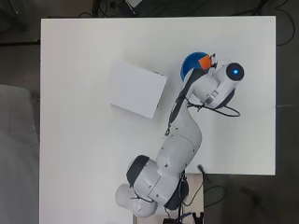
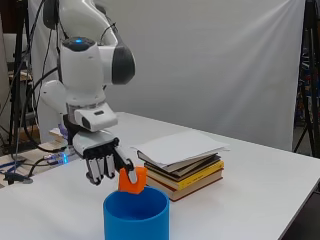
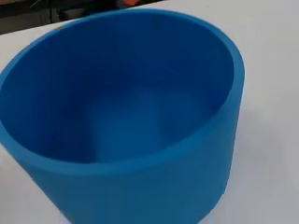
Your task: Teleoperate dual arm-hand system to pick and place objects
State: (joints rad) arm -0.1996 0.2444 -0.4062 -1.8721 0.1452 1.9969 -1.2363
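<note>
A round blue tub (image 2: 136, 216) stands on the white table; from overhead the arm partly covers the blue tub (image 1: 191, 64). The hand (image 2: 102, 157) hangs just above the tub's rim, its fingers curled down and pinching a small orange block (image 2: 132, 181). From overhead the orange block (image 1: 204, 61) shows over the tub's right side, with the hand mostly hidden under the wrist. The wrist view is filled by the tub (image 3: 131, 116), whose inside holds nothing I can see.
A stack of books (image 2: 182, 167) topped by white paper lies behind the tub in the side view; overhead, the paper-covered stack (image 1: 138, 88) is left of the tub. Cables lie off the table's near edge by the arm's base.
</note>
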